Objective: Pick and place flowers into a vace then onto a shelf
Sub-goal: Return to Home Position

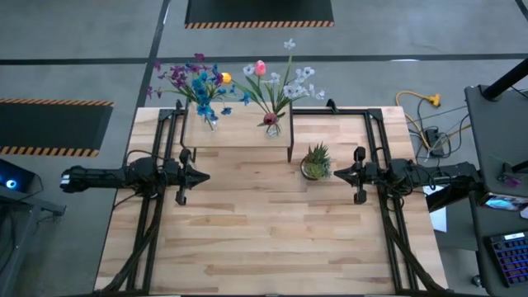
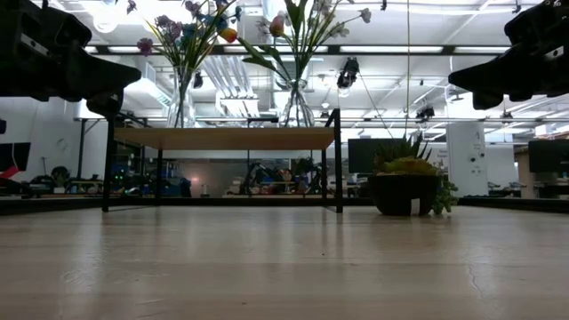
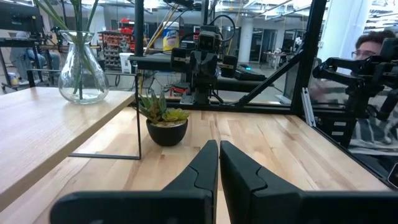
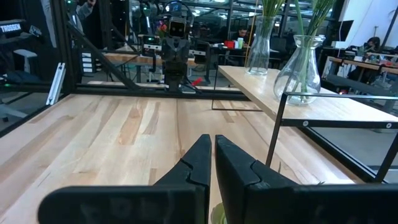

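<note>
Left pincer (image 1: 200,176) clenched, fingers pressed together with only a thin slit between them, grasping nothing; it hangs above the tabletop (image 1: 264,239) on the left side, pointing toward the middle, just in front of the shelf's left front leg. Its own wrist view gives the same: left pincer (image 3: 219,145) closed, empty. Right pincer (image 1: 337,173) also clenched and empty, on the right side facing inward, level with the left one, tip near the potted plant (image 1: 316,161); the right wrist view shows the fingers (image 4: 196,155) closed. The two arms mirror each other, well apart, with bare wood between them. The potted plant, short, spiky and green in a dark bowl, stands on the tabletop just beside the shelf's right front corner. The shelf (image 1: 239,130) stands at the far middle of the tabletop, a light board on thin black legs. On it the first vase (image 1: 210,121), clear glass, sits toward the left end, and the second vase (image 1: 272,126), clear glass, toward the right end; both upright, apart from each other. The flowers (image 1: 198,82) are in the vases: blue and purple with one yellow-orange bloom in the first vase, white with a pink bloom in the second. Low view: shelf (image 2: 222,138) with both vases on top, stems rising out of frame. A person (image 3: 373,43) shows beyond the tabletop's edge in the left wrist view.
</note>
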